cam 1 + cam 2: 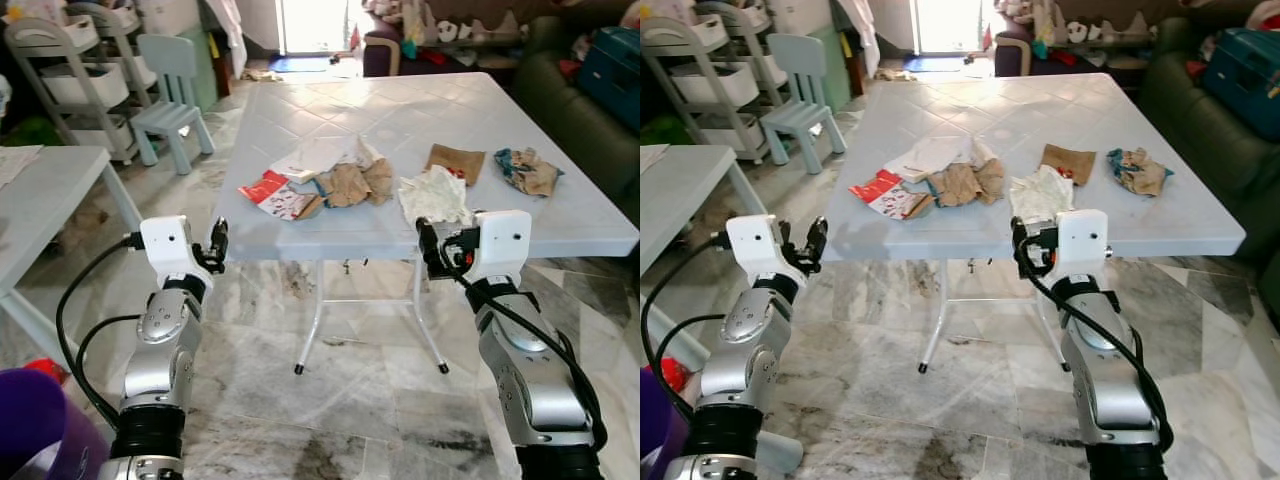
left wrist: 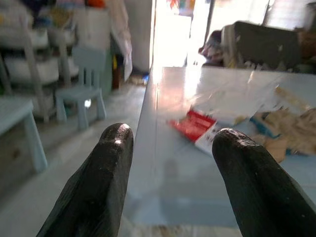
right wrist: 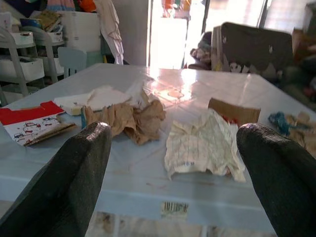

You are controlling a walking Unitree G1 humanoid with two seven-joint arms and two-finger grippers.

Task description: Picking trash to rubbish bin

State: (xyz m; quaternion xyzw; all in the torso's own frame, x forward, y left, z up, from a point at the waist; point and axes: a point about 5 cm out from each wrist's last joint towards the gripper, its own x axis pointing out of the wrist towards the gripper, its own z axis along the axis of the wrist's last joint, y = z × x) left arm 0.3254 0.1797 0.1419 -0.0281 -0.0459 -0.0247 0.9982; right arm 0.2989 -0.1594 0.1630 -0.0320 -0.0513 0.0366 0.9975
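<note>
Both grippers hang spread and empty at the surface's (image 1: 560,225) near edge, the right gripper (image 3: 173,163) facing the crumpled white paper (image 3: 202,143). Its wrist view catches a barcode sticker (image 3: 174,209) on that edge. The red carton (image 1: 275,195) lies flat, long axis slanting across the surface before the left gripper (image 1: 217,245).

On the bench (image 1: 560,215) lie six pieces of trash: one red-and-white carton (image 1: 277,194), one white sheet (image 1: 315,156), one crumpled brown paper (image 1: 357,183), one white wrapper (image 1: 434,195), one brown card (image 1: 456,161), one blue-and-tan wad (image 1: 528,170).
</note>
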